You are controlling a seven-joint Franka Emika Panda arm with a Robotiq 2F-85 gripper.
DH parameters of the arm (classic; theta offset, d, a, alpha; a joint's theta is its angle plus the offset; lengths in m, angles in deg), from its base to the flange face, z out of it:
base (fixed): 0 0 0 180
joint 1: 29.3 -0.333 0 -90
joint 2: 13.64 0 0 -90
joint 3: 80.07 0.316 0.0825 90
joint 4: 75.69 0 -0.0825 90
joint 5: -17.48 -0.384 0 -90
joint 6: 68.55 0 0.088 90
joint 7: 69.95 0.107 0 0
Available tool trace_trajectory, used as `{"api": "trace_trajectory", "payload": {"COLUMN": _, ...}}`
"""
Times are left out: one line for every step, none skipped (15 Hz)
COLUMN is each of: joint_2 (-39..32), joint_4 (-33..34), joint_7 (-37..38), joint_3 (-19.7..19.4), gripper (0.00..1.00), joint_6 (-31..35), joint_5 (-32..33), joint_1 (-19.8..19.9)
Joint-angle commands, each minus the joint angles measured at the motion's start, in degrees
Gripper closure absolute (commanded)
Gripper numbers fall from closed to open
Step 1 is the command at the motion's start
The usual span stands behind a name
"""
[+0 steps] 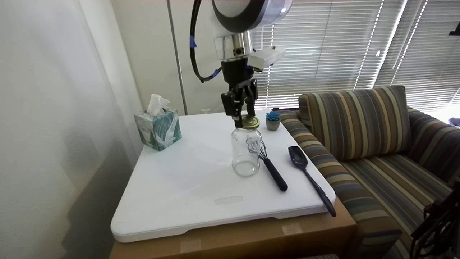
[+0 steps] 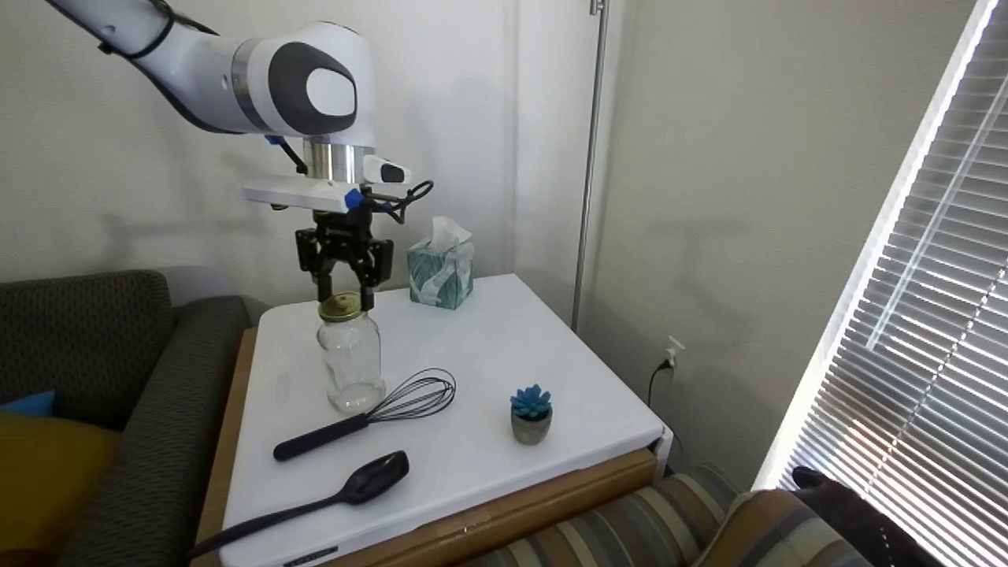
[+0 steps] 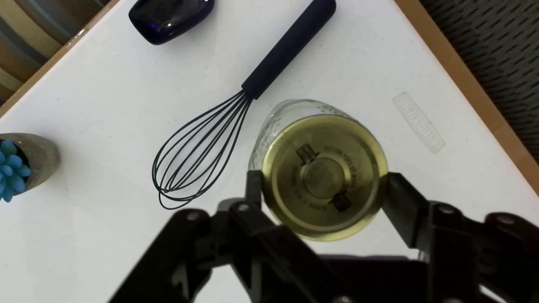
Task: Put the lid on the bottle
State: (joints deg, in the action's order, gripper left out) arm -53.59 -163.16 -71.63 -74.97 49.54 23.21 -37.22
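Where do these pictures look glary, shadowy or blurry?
In both exterior views, the window blinds glow, partly washed out; in an exterior view, soft shadows fall on the wall behind the robot arm; in the wrist view, the nearby fingers look dark and soft-edged, the whisk crisper, the spoon catches small glints, and lettering on the lid is hard to read.

Robot arm (image 2: 209, 83) bent, claw (image 2: 346, 294) pointing down, parted fingers (image 2: 324, 287) gripping

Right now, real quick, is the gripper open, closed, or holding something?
Gripper: closed on the yellow-green lid, holding it by opposite sides of its rim.
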Motion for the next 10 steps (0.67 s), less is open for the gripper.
{"api": "trace_trajectory", "payload": {"joint_2": -1.8, "joint_4": 2.1, "joint_7": -1.7, "joint_3": 0.6, "gripper": 0.53, "joint_6": -1.4, "joint_5": -1.7, "joint_1": 0.6}}
{"api": "trace_trajectory", "payload": {"joint_2": -2.0, "joint_4": 2.2, "joint_7": -1.7, "joint_3": 0.6, "gripper": 0.53, "joint_6": -1.4, "joint_5": -1.8, "joint_1": 0.5}}
{"api": "trace_trajectory", "payload": {"joint_2": -2.3, "joint_4": 2.4, "joint_7": -1.8, "joint_3": 0.7, "gripper": 0.53, "joint_6": -1.3, "joint_5": -1.9, "joint_1": 0.5}}
{"api": "trace_trajectory", "payload": {"joint_2": -2.5, "joint_4": 2.7, "joint_7": -1.9, "joint_3": 0.8, "gripper": 0.53, "joint_6": -1.3, "joint_5": -1.9, "joint_1": 0.5}}
{"api": "trace_trajectory", "payload": {"joint_2": -2.8, "joint_4": 3.1, "joint_7": -1.9, "joint_3": 0.8, "gripper": 0.53, "joint_6": -1.5, "joint_5": -1.8, "joint_1": 0.4}}
{"api": "trace_trajectory", "payload": {"joint_2": -3.0, "joint_4": 3.4, "joint_7": -2.0, "joint_3": 0.8, "gripper": 0.53, "joint_6": -1.7, "joint_5": -1.7, "joint_1": 0.4}}
{"api": "trace_trajectory", "payload": {"joint_2": -3.0, "joint_4": 3.6, "joint_7": -2.1, "joint_3": 0.8, "gripper": 0.35, "joint_6": -2.0, "joint_5": -1.6, "joint_1": 0.3}}
{"api": "trace_trajectory", "payload": {"joint_2": -2.9, "joint_4": 3.7, "joint_7": -1.8, "joint_3": 0.6, "gripper": 0.07, "joint_6": -2.5, "joint_5": -1.4, "joint_1": 0.2}}
{"api": "trace_trajectory", "payload": {"joint_2": -2.8, "joint_4": 3.7, "joint_7": -1.7, "joint_3": 0.5, "gripper": 0.06, "joint_6": -2.9, "joint_5": -1.4, "joint_1": 0.2}}
{"api": "trace_trajectory", "payload": {"joint_2": -2.7, "joint_4": 3.8, "joint_7": -1.5, "joint_3": 0.4, "gripper": 0.01, "joint_6": -3.7, "joint_5": -1.2, "joint_1": 0.1}}
